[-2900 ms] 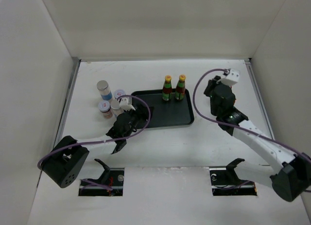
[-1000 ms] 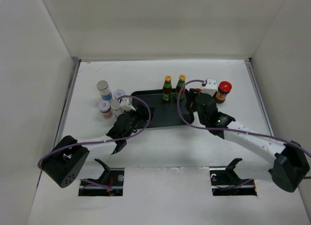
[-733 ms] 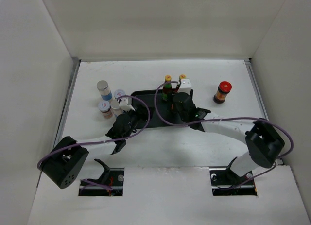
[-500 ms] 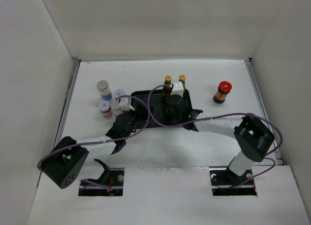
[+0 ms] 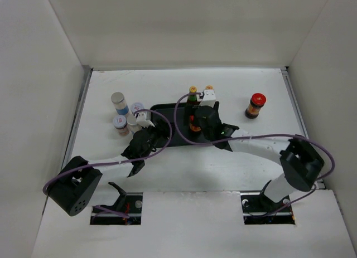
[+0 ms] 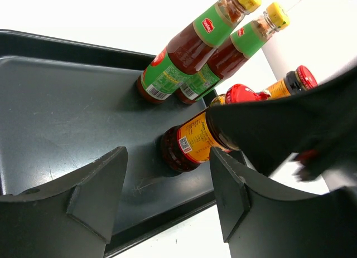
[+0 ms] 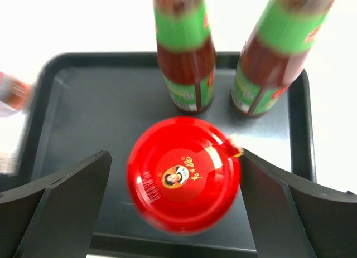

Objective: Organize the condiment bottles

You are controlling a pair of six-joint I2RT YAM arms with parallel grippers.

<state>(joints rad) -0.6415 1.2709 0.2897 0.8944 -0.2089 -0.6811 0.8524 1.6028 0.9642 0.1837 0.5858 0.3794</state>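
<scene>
One red-lidded jar point(image 7: 183, 174) on tray point(image 7: 83, 102), centred inside wide-spread right gripper point(image 7: 175, 155), unclamped; left gripper point(image 6: 167, 160) spread, empty.

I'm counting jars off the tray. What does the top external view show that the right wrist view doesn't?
Top view only: four jars clustered left of the tray (a blur at the wrist view's edge) and a red-lidded jar on the table right of it. Wrist view only: the red lid of another jar, standing on the tray between the open fingers of the right gripper; from above the gripper mostly hides it. Both: the tray and two green-necked bottles at its far edge.
</scene>
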